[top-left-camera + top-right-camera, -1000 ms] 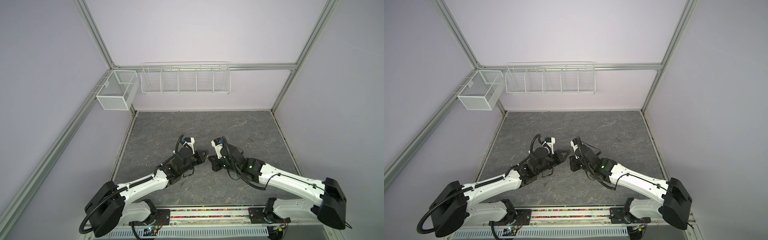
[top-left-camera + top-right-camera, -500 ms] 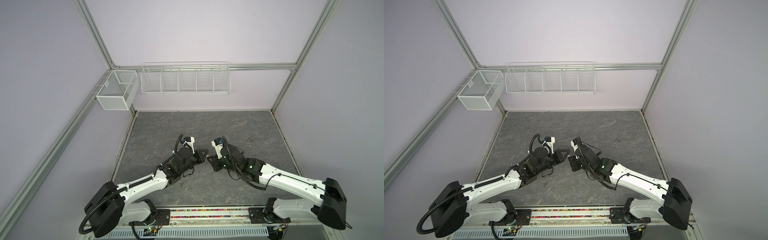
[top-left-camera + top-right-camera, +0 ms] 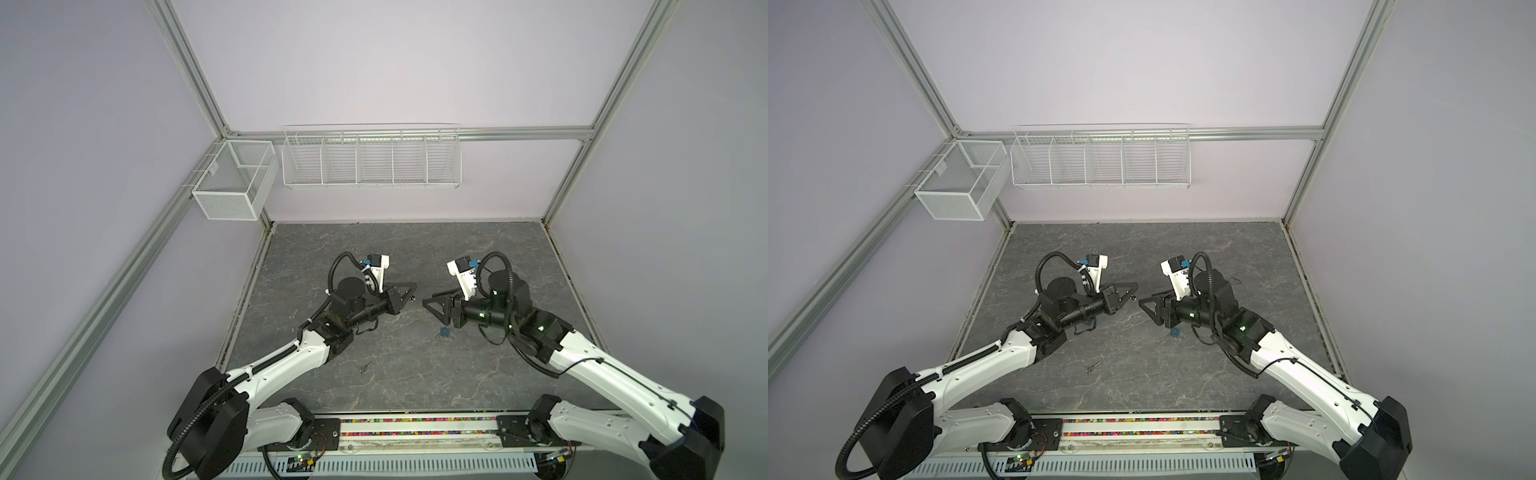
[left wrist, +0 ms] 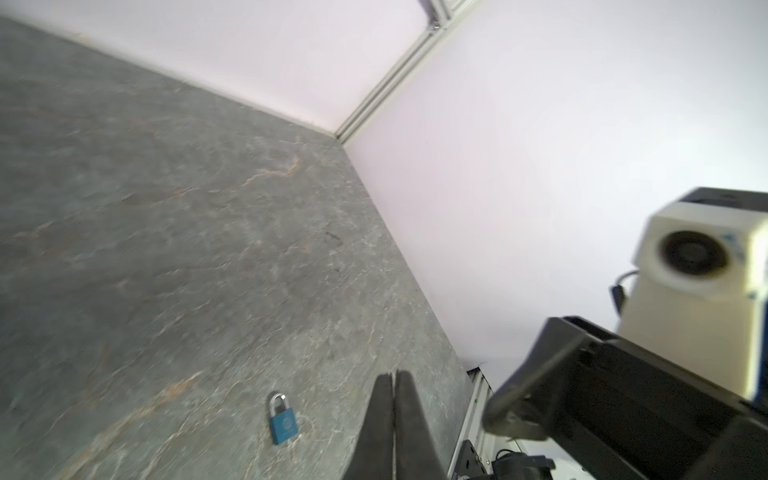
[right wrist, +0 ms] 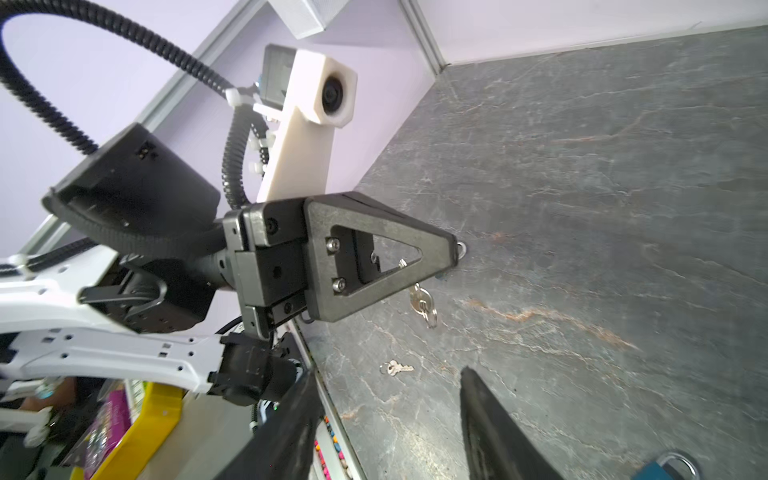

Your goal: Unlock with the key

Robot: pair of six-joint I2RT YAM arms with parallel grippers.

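The small silver key [image 5: 422, 300] on its wire ring dangles from the tip of the left gripper [image 5: 452, 254], whose jaws are pinched tight on it, so that part looks done. Facing it, the right gripper [image 3: 428, 300] stands with jaws apart and empty. The blue padlock [image 4: 284, 420] with a steel shackle lies flat on the dark marbled tabletop [image 3: 374, 249] just beneath the right gripper, shackle seemingly closed — steadying it, insertion and turning all remain. A second loose key [image 5: 395, 368] lies nearer the robot's base than the left gripper.
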